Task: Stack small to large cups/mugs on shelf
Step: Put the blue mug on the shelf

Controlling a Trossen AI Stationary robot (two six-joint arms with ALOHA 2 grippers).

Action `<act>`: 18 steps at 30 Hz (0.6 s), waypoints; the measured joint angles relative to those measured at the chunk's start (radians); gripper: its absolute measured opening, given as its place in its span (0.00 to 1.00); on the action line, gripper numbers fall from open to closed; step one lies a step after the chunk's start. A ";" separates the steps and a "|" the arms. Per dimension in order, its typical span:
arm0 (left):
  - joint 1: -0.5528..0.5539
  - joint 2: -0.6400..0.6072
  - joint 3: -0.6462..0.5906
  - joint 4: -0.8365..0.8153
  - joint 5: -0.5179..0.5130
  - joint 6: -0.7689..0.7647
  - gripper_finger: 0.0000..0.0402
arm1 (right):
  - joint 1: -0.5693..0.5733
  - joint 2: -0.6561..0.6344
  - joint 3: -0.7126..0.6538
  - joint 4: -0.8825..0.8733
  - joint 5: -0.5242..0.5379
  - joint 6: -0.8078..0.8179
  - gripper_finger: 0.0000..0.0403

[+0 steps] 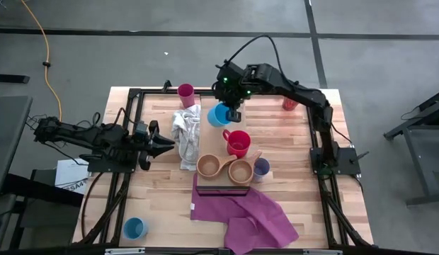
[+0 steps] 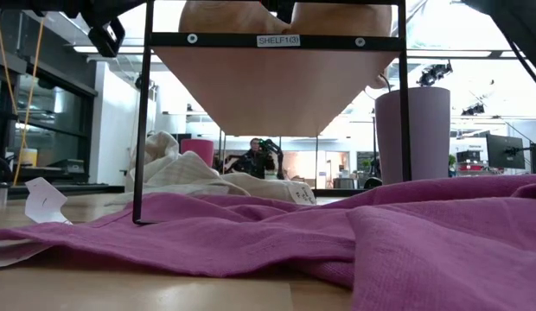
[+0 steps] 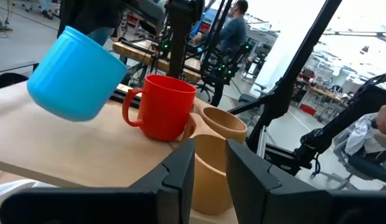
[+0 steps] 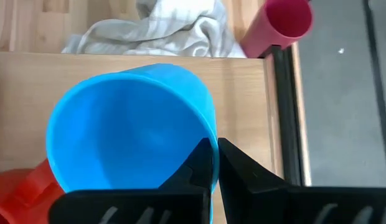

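Right gripper: fingers pinched on the rim of the bright blue plastic mug, which hangs tilted just above the far end of the long light-wood shelf plank. On the plank, at 5 o'clock from the blue mug, stands the red handled mug; beyond it, two tan wooden handled cups sit side by side at the near end, a lavender tumbler just beside them. The row appears to grow toward the far end, so the blue mug probably belongs behind the red one. To set it well: level it upright, lower until the base meets the wood, clear of the red mug, then release. Left gripper: fingers slightly spread, empty, waiting at 9 o'clock of the plank beside a crumpled white cloth.
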 joint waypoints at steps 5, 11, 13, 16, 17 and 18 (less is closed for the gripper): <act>0.000 0.006 0.000 0.000 -0.002 0.003 0.19 | 0.000 0.014 0.000 0.013 -0.017 -0.004 0.00; 0.000 0.006 0.000 0.001 -0.002 0.006 0.19 | 0.000 0.014 0.000 0.025 -0.041 -0.008 0.00; 0.000 0.006 0.000 0.000 -0.002 0.006 0.19 | 0.000 0.015 0.000 0.025 -0.045 -0.008 0.00; 0.000 0.006 0.000 0.000 -0.002 0.006 0.19 | 0.000 0.019 0.000 0.024 -0.047 -0.008 0.00; 0.000 0.006 0.000 0.000 -0.002 0.006 0.19 | 0.000 0.020 0.000 0.023 -0.048 -0.008 0.00; 0.000 0.006 0.000 0.000 -0.002 0.006 0.19 | 0.001 0.023 0.000 0.027 -0.049 -0.009 0.00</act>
